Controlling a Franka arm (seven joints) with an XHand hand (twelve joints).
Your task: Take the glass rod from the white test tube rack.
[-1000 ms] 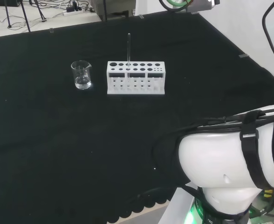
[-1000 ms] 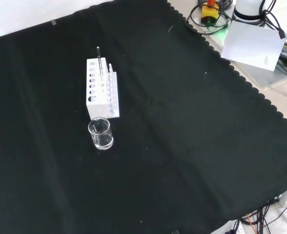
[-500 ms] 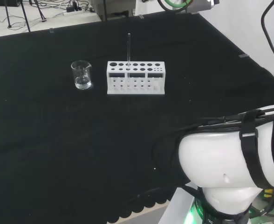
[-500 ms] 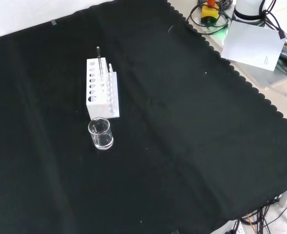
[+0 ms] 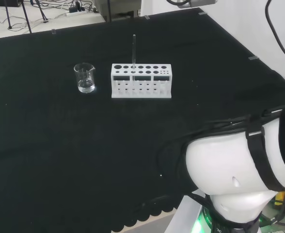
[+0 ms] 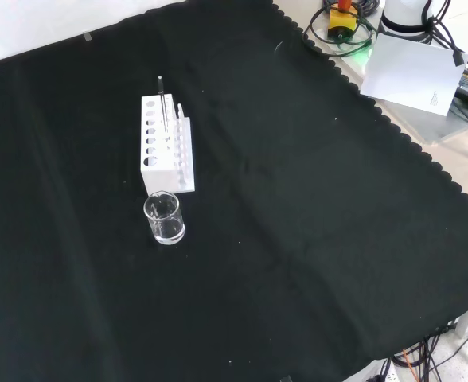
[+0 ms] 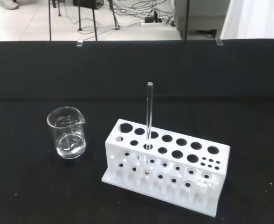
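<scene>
We are reaching for the glass rod (image 7: 149, 116) standing in the rack (image 7: 167, 167) ahead; whether our hand is apart, we cannot tell.

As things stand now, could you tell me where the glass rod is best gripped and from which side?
Pinch the glass rod on the bare length above the white test tube rack, coming from above or the side away from the beaker. It stands upright in a hole, so it should lift straight up.
</scene>
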